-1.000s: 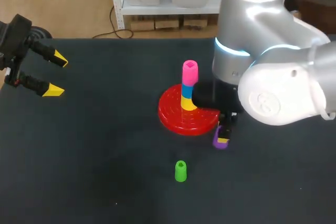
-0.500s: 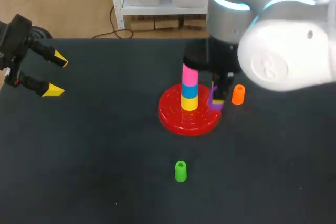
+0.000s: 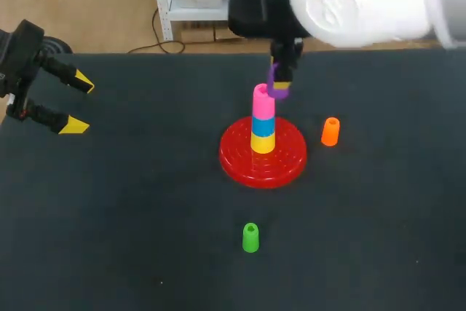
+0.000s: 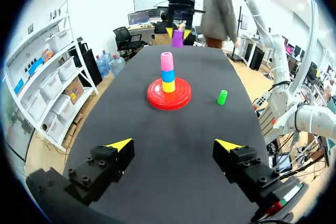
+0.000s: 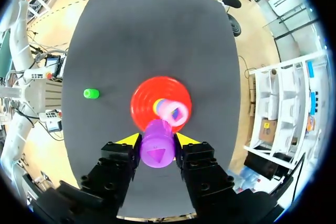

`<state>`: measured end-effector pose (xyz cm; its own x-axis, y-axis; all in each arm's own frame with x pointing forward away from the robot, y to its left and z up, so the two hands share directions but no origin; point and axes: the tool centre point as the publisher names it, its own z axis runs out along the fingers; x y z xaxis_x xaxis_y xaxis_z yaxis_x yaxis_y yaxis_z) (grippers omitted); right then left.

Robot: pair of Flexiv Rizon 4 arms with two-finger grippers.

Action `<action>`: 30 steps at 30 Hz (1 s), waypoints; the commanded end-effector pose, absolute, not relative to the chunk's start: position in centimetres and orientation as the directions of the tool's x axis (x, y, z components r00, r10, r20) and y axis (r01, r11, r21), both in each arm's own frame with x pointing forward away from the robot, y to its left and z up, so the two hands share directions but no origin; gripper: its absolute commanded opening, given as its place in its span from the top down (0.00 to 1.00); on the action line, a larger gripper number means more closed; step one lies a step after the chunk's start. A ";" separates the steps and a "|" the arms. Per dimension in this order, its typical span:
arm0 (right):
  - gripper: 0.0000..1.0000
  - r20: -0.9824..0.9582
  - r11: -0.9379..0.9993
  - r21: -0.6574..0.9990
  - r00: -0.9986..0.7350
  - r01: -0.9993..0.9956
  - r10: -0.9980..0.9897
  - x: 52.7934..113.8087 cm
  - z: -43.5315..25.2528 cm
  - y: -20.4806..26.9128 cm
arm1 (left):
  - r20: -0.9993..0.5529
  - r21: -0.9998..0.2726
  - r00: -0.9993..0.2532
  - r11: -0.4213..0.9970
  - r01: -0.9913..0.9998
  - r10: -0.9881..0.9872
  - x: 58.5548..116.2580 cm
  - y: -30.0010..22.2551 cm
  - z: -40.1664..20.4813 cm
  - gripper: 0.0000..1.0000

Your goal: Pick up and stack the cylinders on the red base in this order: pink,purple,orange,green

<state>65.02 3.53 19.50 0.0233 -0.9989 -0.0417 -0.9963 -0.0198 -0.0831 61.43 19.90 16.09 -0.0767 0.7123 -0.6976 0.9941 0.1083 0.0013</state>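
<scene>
The red base stands mid-table with a yellow, a blue and a pink cylinder stacked on its post. My right gripper is shut on the purple cylinder, held in the air just above and to the right of the pink one. The orange cylinder stands right of the base. The green cylinder stands nearer the front. My left gripper hangs open at the far left, empty.
My right arm has lifted the purple cylinder from the table at the base's front right, up and back to a spot over the stack. The orange cylinder came into view. My left arm kept still.
</scene>
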 end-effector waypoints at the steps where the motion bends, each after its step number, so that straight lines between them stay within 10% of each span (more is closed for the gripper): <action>1: 1.00 0.006 -0.029 0.001 0.029 -1.000 -1.000 67.3 19.9 5.3 | -0.699 0.005 -0.075 0.109 0.994 0.711 61.3 19.9 16.0 0.00; 30: 1.00 0.024 -0.018 0.021 0.018 -1.000 -1.000 66.3 17.9 5.7 | -0.699 0.005 -0.075 0.109 0.994 0.711 61.3 19.9 16.0 0.00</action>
